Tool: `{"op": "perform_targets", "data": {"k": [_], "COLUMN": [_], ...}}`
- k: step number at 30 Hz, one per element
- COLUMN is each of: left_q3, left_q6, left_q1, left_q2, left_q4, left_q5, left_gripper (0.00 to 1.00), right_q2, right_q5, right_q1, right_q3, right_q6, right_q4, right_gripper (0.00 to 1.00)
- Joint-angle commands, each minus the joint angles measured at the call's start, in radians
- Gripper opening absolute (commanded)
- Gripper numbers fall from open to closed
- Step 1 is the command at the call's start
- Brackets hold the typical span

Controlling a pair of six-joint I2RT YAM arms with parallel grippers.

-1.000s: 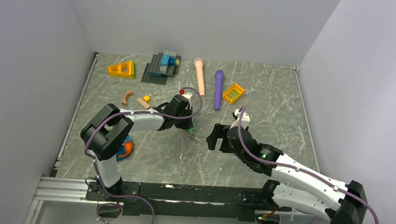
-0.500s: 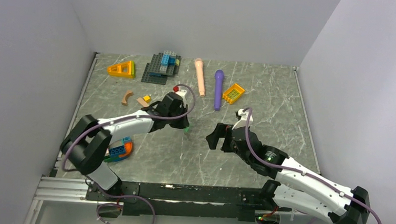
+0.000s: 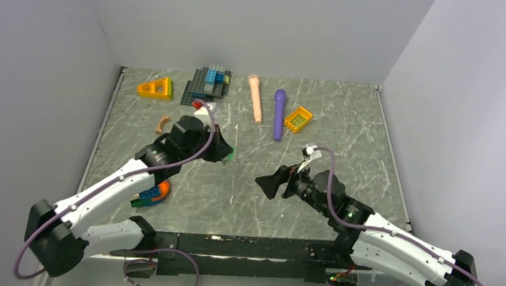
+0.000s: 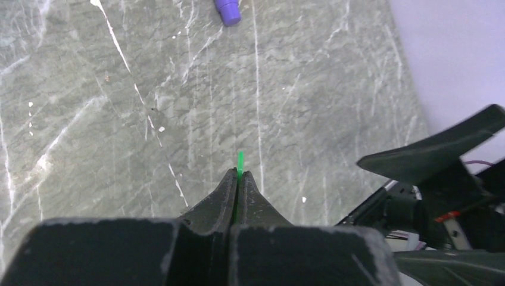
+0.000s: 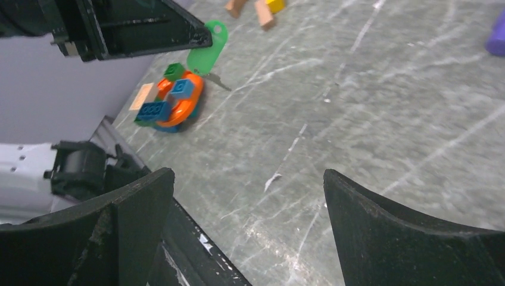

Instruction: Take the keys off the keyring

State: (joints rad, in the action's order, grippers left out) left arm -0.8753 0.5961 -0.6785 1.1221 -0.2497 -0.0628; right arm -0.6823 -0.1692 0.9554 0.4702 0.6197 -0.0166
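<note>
Item: green tag (image 5: 206, 49) with a grey key (image 5: 219, 82) angled off its low end; ring joining them too small to make out. Location: in the air above the table (image 3: 346, 122), left of centre, not far from the orange-and-blue block pile (image 5: 172, 101). Left jaws: pressed together on the tag, pinching its flat faces; from the left wrist, only a thin green edge showing past the tips. Right jaws: spread wide, nothing between them, aimed toward the tag from the right across a clear gap. Bearing: tag up and to the left of the right jaws' centreline in the right wrist view, well apart from them. Long axis: tag hanging roughly downward, hole end by the left jaws' tips, key at the opposite end, nearer the table. Nearer arm: left, already holding; right the only free one, so likely the one to take the key. Judged step: bunch presented for a two-handed pull, no key off yet. Judged need: right jaws forward and a little left, then closed on the key below the tag, not on the tag itself; thin target, easy to miss or knock swinging. Elsewhere, toward the back of the table: purple stick (image 3: 278, 113), peach stick (image 3: 256, 97), yellow grid (image 3: 298, 118), brick plate (image 3: 207, 84), yellow wedge (image 3: 155, 88).
</note>
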Motion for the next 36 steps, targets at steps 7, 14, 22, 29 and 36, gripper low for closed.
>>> {"op": "perform_targets", "data": {"k": [7, 14, 22, 29, 36], "left_q3": [-0.07, -0.092, -0.092, -0.077, -0.073], "left_q6": [0.119, 0.159, 0.212, 0.246, 0.25], "left_q1": [-0.012, -0.014, -0.015, -0.014, -0.014], "left_q2": [-0.204, -0.284, -0.344, -0.381, -0.395], "left_q4": [-0.153, -0.191, -0.202, -0.18, -0.176], "left_q5": [0.015, 0.009, 0.018, 0.017, 0.022], "left_gripper": [0.0, 0.0, 0.0, 0.0, 0.0], "right_q2": [-0.172, -0.214, -0.279, -0.352, -0.412], "right_q5": [0.356, 0.439, 0.508, 0.534, 0.525], "right_q1": [0.006, 0.014, 0.025, 0.046, 0.07], "right_q3": [0.01, -0.064, -0.019, 0.035, 0.077], "right_q6": [-0.236, -0.304, -0.392, -0.429, -0.433], "right_q4": [0.373, 0.646, 0.707, 0.758, 0.79], "right_gripper": [1.0, 1.0, 0.94, 0.89, 0.88]}}
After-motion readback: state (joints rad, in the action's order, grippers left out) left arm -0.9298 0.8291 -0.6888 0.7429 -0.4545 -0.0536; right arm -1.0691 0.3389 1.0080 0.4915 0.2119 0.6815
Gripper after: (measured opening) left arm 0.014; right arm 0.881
